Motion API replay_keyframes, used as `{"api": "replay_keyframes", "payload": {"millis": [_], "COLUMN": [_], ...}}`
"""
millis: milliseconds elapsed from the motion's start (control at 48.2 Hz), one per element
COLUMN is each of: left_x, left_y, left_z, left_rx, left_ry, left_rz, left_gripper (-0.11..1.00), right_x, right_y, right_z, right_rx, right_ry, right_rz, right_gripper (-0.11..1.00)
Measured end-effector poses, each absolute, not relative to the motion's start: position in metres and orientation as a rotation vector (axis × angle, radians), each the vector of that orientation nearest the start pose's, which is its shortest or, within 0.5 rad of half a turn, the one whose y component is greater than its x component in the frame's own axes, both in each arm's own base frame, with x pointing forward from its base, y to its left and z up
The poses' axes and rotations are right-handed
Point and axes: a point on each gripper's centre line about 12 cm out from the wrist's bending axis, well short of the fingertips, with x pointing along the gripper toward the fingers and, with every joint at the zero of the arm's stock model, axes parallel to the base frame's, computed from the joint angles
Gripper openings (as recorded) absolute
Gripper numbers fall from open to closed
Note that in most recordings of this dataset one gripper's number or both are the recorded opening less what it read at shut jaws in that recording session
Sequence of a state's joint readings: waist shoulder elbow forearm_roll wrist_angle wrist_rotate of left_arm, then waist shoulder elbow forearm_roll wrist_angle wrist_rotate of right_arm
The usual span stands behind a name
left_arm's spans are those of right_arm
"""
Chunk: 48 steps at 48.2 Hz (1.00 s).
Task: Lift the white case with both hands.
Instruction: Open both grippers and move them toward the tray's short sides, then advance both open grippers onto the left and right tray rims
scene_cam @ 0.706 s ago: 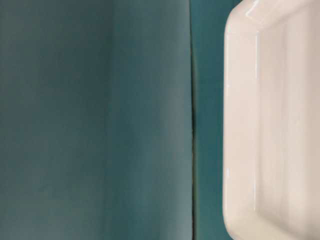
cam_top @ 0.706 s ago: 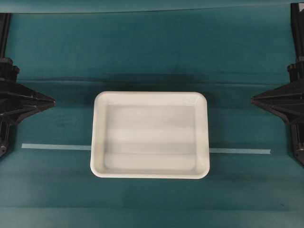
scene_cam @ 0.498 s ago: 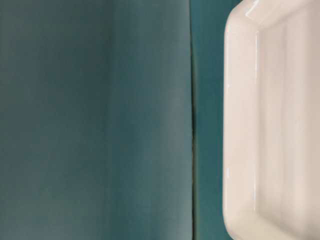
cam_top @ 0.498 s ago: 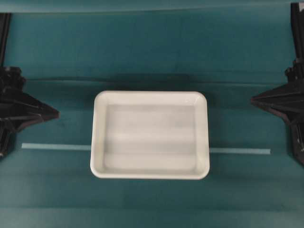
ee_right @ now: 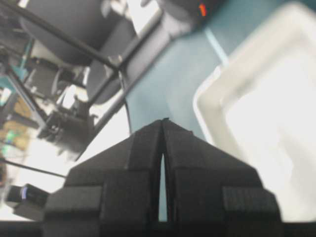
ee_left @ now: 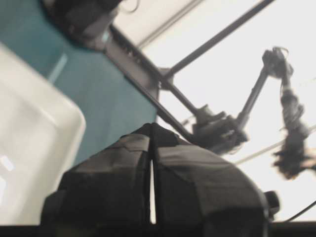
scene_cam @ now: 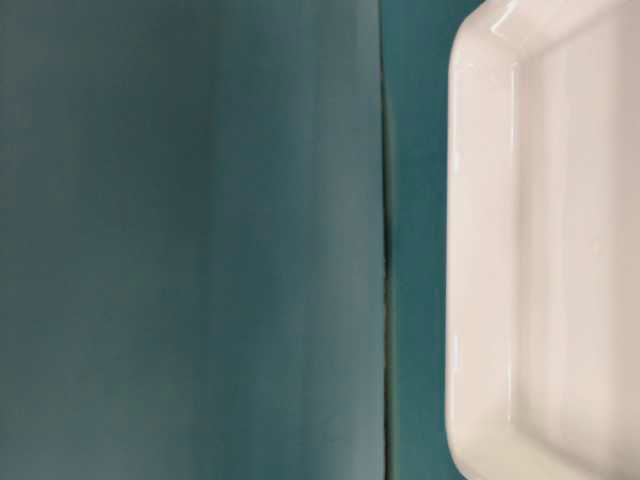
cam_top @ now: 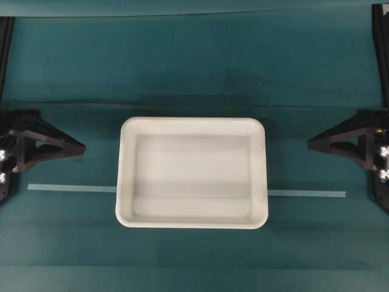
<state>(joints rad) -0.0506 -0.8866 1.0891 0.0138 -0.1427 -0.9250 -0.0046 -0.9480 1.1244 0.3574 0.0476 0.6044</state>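
Note:
The white case (cam_top: 192, 173) lies flat in the middle of the teal table, nothing inside it. Its rim fills the right side of the table-level view as the white case (scene_cam: 545, 250). My left gripper (cam_top: 82, 146) points at the case's left side from a short gap away, tips together and holding nothing. My right gripper (cam_top: 310, 143) mirrors it on the right, also shut and clear of the rim. In the wrist views the left gripper (ee_left: 151, 126) and right gripper (ee_right: 163, 121) show closed wedges, with a corner of the case (ee_left: 34, 148) and the case (ee_right: 261, 113) beside them.
A thin pale tape strip (cam_top: 307, 193) runs across the table and passes under the case. A fold line (cam_top: 79, 102) crosses the teal cloth behind the case. Black arm frames stand at both table edges.
Both grippers have moved inward toward the case and dropped slightly toward the front. The case has not moved.

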Motion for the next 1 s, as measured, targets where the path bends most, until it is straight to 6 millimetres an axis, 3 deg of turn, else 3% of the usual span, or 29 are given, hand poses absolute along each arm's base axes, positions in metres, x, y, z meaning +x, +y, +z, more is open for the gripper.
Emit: {"api": "replay_keyframes", "payload": {"millis": [332, 457, 560, 789, 872, 996], "left_x": [0.225, 0.224, 0.223, 0.225, 0.225, 0.228], "left_y": [-0.011, -0.011, -0.011, -0.011, -0.011, -0.010], "left_z": [0.271, 0.266, 0.263, 0.250, 0.243, 0.231], "left_rx": [-1.139, -1.193, -1.196, -1.199, -1.198, -1.196], "left_ry": [0.212, 0.223, 0.231, 0.302, 0.338, 0.376], "left_rz": [0.073, 0.087, 0.093, 0.146, 0.172, 0.205], "left_gripper": [-0.03, 0.03, 0.18, 0.82, 0.97, 0.94], "right_x": [0.214, 0.216, 0.215, 0.216, 0.217, 0.218], "right_y": [-0.008, -0.010, -0.011, -0.009, -0.009, -0.009], "right_z": [0.251, 0.247, 0.238, 0.229, 0.223, 0.204], "right_rx": [1.140, 1.219, 1.288, 1.319, 1.319, 1.324], "right_ry": [0.269, 0.253, 0.262, 0.289, 0.311, 0.371], "right_rz": [-0.210, -0.234, -0.260, -0.280, -0.296, -0.346], "right_gripper": [0.00, 0.08, 0.33, 0.88, 0.94, 0.93]}}
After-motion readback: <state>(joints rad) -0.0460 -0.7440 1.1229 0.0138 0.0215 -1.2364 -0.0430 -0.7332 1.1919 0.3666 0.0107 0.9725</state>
